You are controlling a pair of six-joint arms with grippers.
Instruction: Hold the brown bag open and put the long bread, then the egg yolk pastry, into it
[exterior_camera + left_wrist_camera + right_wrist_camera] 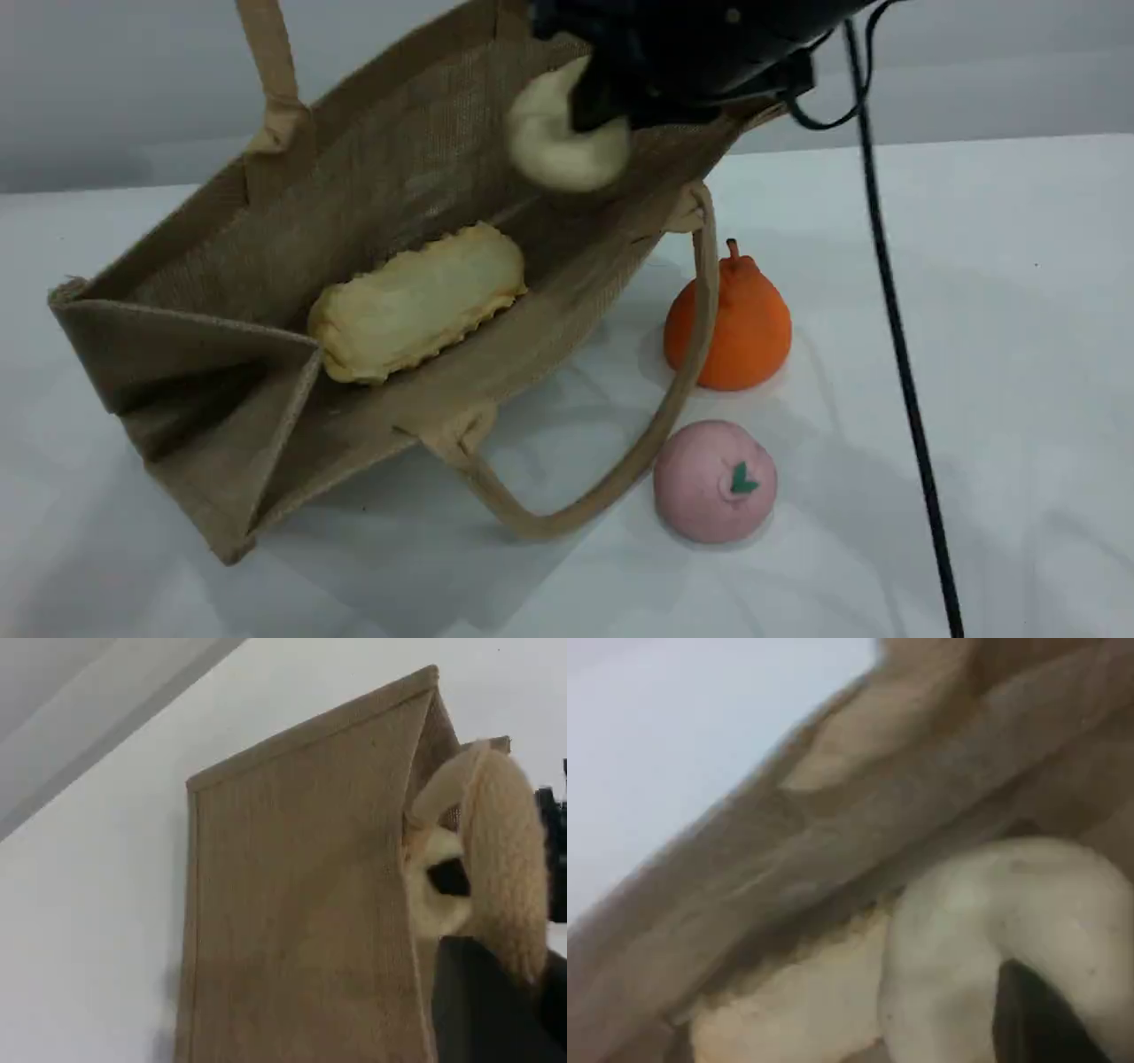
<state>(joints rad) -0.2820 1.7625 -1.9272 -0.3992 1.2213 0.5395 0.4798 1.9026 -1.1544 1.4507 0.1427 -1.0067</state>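
While unlabelled, brown bag [266,372] holds long bread [416,303].

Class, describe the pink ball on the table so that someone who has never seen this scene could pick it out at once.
Start at the big brown bag lying open on the white table. Follow its lower handle to where it loops outward; the pink ball sits just right of it, in front of the orange pear-shaped fruit. It alone is pink and round, with a small green leaf mark.

The robot's right arm [709,44] is a bulky, glossy black housing with a small round screw on top. A thin black cable [895,337] loops from its side and trails down. A matte black fingertip [487,1010] is blocky and flat-sided.
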